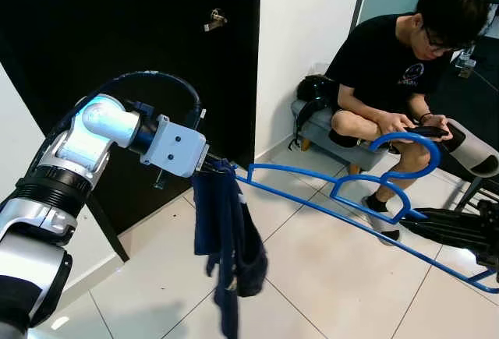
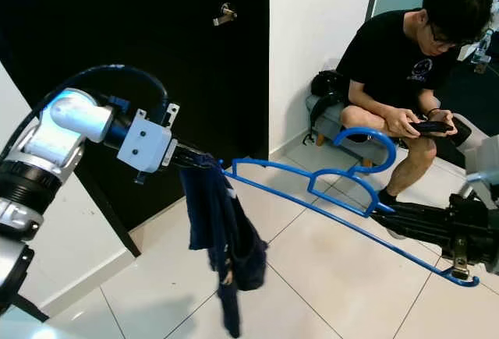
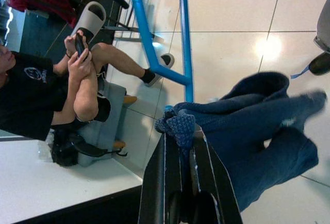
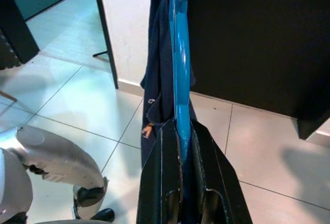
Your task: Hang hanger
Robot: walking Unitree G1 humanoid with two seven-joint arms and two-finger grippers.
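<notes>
A black door (image 1: pixel 140 35) takes up the back of the scene, white wall (image 1: pixel 308 35) beside it, pale tiled floor (image 1: pixel 327 269) below. Over on the robot's right a person (image 1: pixel 398 66) in a black shirt sits on a grey stool (image 1: pixel 323 132), bent over a phone (image 1: pixel 427 130). Now the action: a big blue hanger (image 1: pixel 343 191) is stretched level between both arms, above the floor and in front of the door, hook curling up near the person's knees. The silver left arm (image 1: pixel 86 148) reaches across from the left, and the left gripper (image 3: pixel 180 134) is pinched tight on a dark blue garment, bunched up right beside the hanger's near end; the cloth droops from that gripper toward the tiles. At the far end, the right gripper (image 4: pixel 181 131) has its two black fingers (image 4: pixel 161 183) closed narrow around the blue bar, the hanger running straight away from it toward the door, garment dangling beyond. The hanger is not on any rail, just held by the right claw alone
</notes>
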